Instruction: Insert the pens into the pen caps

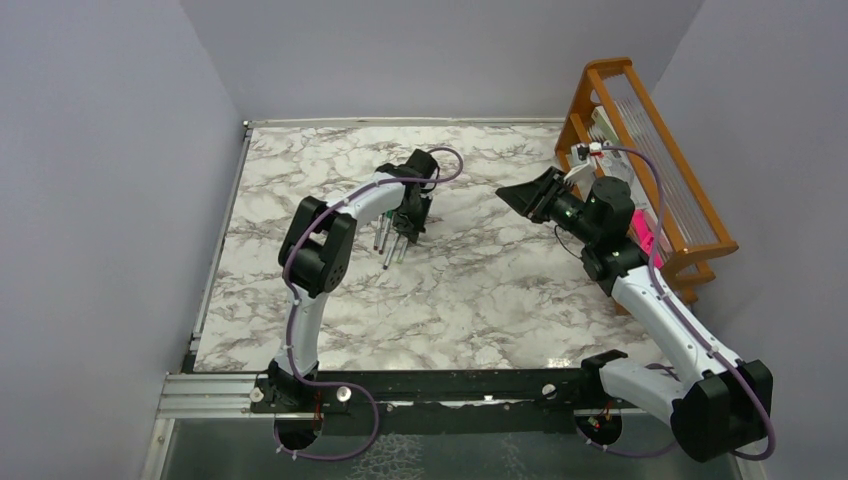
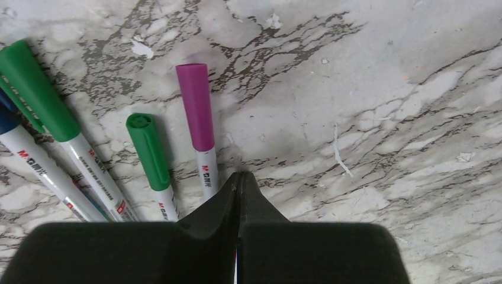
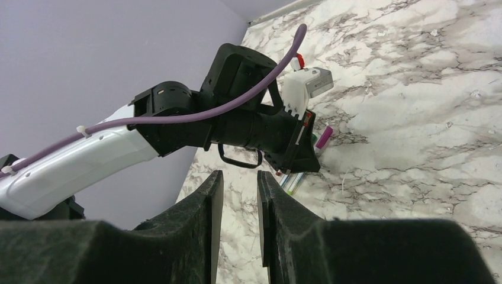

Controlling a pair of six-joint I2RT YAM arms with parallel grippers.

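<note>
Four pens are lying close together on the table, beside the left gripper. They are wearing their caps: blue, two green, one pink-purple. Red letters are saying "M&G". The left gripper is pressing tight together. The right gripper is hanging well apart, spread a little, holding nothing.

4 capped pens fan across the marble table just left of the left gripper; to its right the marble lies open. A wooden rack fills the far-right corner.
</note>
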